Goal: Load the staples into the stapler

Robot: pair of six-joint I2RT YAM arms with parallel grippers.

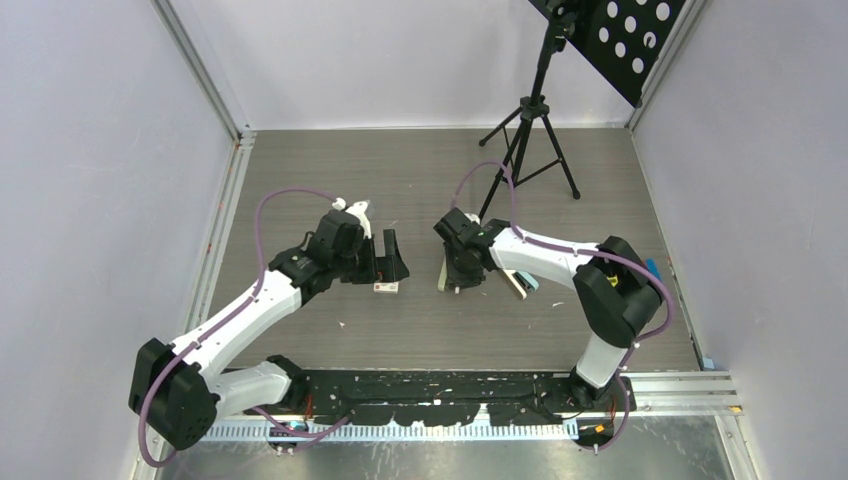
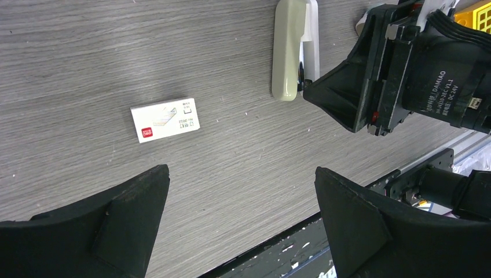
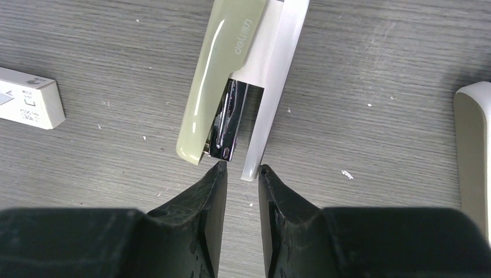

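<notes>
Pinching, right gripper (image 3: 240,169): nothing that I can see. Its two fingers (image 3: 208,214) are drawn close, with only a narrow slit between them, and the tip of the stapler's white base shows in that slit.
Right contact: both fingertips sit at the front end of the stapler (image 3: 243,63). One is right at the nose of the shiny metal magazine (image 3: 227,124), the other right at the tip of the white base. I cannot tell whether either one actually touches.
Right arm pose: reached forward and inward over the table (image 1: 420,330), with the elbow bent and the wrist tipped down so the fingers point at the wood.
Left gripper (image 2: 240,172): spread wide. It holds nothing and touches nothing.
Left arm pose: stretched from its base toward the middle of the table, with the wrist angled down and hovering above the surface.
Staple box (image 2: 165,119): flat on the table, white with a red mark at one end. In my left wrist view it lies ahead of the spread fingertips, not between them, and apart from the stapler.
Stapler: pale green top and white base, lying on the table between the two grippers, its front end toward the right one.
Second stapler (image 3: 475,145): only a pale edge shows at the border of my right wrist view, beside the right gripper and apart from the first.
</notes>
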